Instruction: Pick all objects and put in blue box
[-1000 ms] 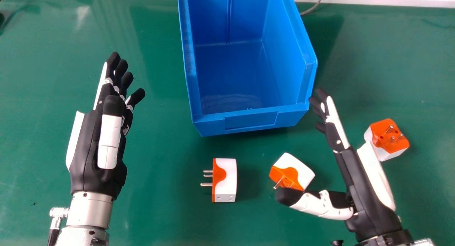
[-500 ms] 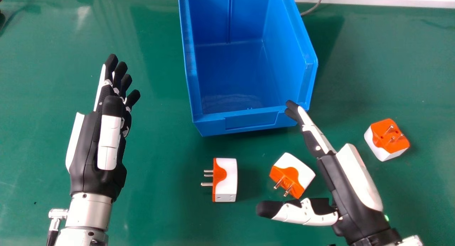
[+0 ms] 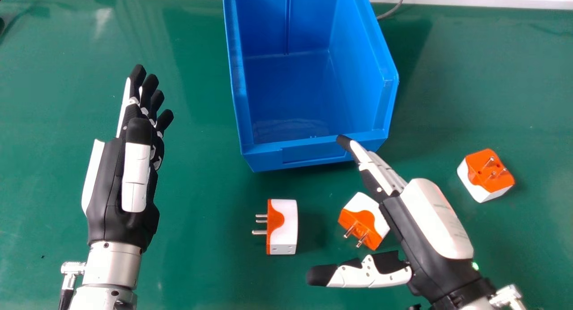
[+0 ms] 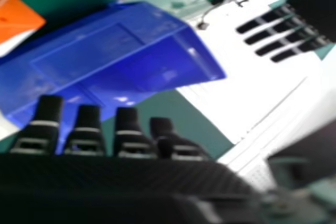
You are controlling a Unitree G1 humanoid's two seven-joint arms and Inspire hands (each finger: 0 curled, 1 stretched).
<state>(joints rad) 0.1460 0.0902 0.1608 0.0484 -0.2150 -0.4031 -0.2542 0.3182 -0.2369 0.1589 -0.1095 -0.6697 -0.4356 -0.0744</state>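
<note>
One orange-and-white adapter [image 3: 366,218] shows between thumb and straight fingers of right hand [image 3: 418,238], corner behind palm; hand unclenched.

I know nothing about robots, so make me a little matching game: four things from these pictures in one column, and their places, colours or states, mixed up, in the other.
Things
1. Left hand
2. Blue box
3. Right hand
4. Tabletop

Descriptions
A. Green
B. Partly hides the middle plug adapter in the head view
C. Farther forward than the plug adapters, with an open top
D. Left of the plug adapters, fingers straight

Right pairs: 1-D, 2-C, 3-B, 4-A
</note>
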